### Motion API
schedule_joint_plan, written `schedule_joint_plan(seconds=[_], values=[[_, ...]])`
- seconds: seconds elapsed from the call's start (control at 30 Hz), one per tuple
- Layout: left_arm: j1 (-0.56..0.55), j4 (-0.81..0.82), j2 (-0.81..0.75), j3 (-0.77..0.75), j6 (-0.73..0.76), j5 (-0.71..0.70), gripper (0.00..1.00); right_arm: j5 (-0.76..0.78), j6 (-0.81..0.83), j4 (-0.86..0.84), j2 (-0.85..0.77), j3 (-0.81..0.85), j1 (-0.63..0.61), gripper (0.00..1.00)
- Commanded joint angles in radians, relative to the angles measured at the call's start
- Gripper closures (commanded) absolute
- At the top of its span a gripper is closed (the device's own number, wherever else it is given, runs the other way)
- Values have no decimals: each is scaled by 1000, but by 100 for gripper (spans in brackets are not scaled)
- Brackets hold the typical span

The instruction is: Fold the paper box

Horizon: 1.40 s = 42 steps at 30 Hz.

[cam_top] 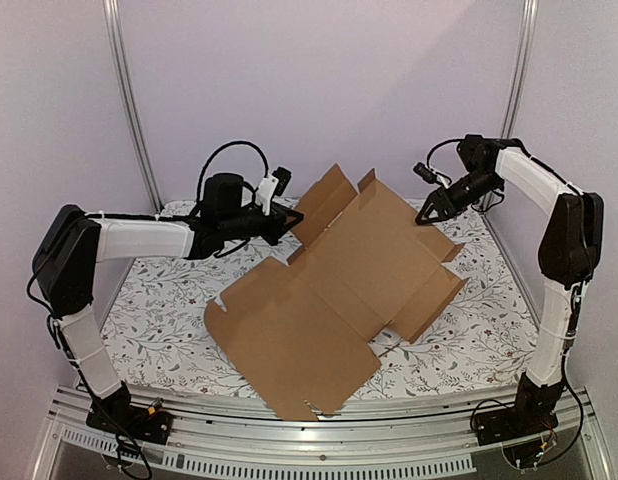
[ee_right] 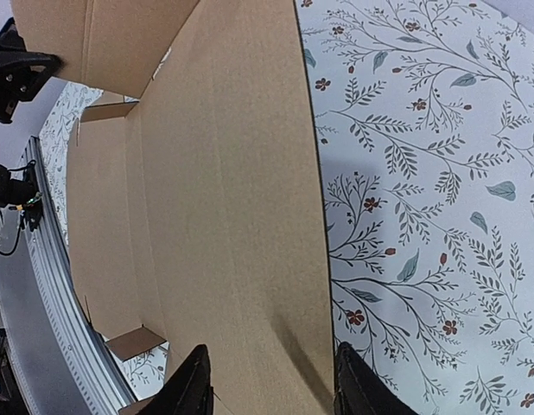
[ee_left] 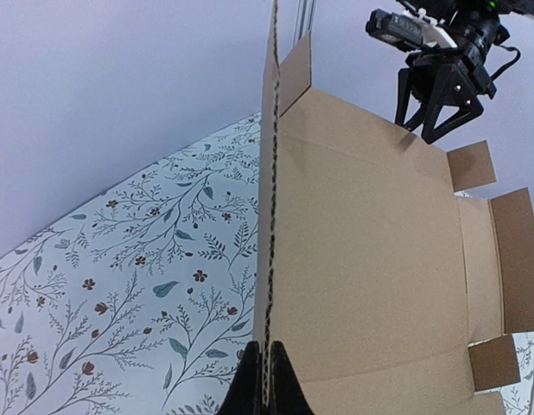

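Observation:
The paper box is a brown die-cut cardboard sheet with its large main panel tilted up off the table, with its far-left flap standing up. My left gripper is shut on that raised flap's edge; in the left wrist view the fingertips pinch the corrugated edge of the paper box. My right gripper hovers open over the sheet's far-right edge. The right wrist view shows its fingers spread above the cardboard panel, touching nothing. The right gripper also appears in the left wrist view.
A floral tablecloth covers the table. A metal rail runs along the near edge by the arm bases. White walls and upright frame posts close in the back and sides.

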<state>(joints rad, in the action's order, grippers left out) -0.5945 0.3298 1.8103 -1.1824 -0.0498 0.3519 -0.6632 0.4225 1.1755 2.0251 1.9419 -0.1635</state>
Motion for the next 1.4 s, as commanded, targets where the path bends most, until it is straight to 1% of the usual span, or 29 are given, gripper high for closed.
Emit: schedule_joint_plan(seconds=[0.0, 0.1, 0.23, 0.37, 0.47, 0.53, 0.63, 0.73, 0.8, 0.83, 0.87, 0.9, 0.93, 1.0, 1.03, 1.07, 1.17, 1.23, 1.37], values=[[-11, 16, -18, -1, -23, 57, 100, 3, -12, 53, 0, 60, -4, 53], [-11, 7, -12, -12, -26, 60, 100, 22, 1, 66, -12, 67, 0, 51], [-11, -43, -3, -33, -12, 21, 100, 28, 16, 75, -20, 65, 3, 50], [-11, -8, -12, -16, -20, 27, 100, -2, 12, 104, -6, 66, 2, 49], [-11, 0, -16, -12, -25, 28, 100, -65, 37, 171, 41, 88, 2, 55], [-11, 3, -18, -10, -26, 24, 100, -99, 54, 207, 64, 94, 3, 63], [-11, 8, -19, -6, -29, 18, 100, -123, 68, 215, 71, 87, 2, 75], [-11, 15, -20, 0, -31, 14, 100, -117, 71, 213, 56, 83, 0, 84], [-11, 25, -19, 6, -36, 7, 100, -107, 74, 213, 46, 84, -6, 86], [-12, 27, -21, 8, -39, 6, 100, -97, 76, 215, 42, 83, -12, 89], [-11, 30, -19, 9, -41, 2, 100, -75, 80, 212, 37, 84, -18, 95], [-11, 25, -20, 9, -43, -1, 100, -55, 82, 207, 28, 84, -25, 97], [-12, 20, -20, 9, -44, -6, 95, -30, 82, 201, 22, 88, -31, 99], [-16, 2, -32, 10, -48, -34, 76, 40, 90, 203, 12, 124, -53, 100], [-20, -6, -42, 14, -48, -54, 68, 85, 103, 217, 14, 159, -68, 100], [-24, -17, -59, 17, -49, -80, 63, 130, 120, 243, 18, 198, -86, 100], [-25, -48, -134, 46, -90, -181, 53, 264, 186, 275, 39, 294, -147, 100], [-24, -51, -213, 126, -131, -231, 50, 340, 225, 273, 39, 310, -198, 100], [-24, 17, -417, 359, -220, -325, 47, 476, 292, 258, 28, 309, -300, 100]])
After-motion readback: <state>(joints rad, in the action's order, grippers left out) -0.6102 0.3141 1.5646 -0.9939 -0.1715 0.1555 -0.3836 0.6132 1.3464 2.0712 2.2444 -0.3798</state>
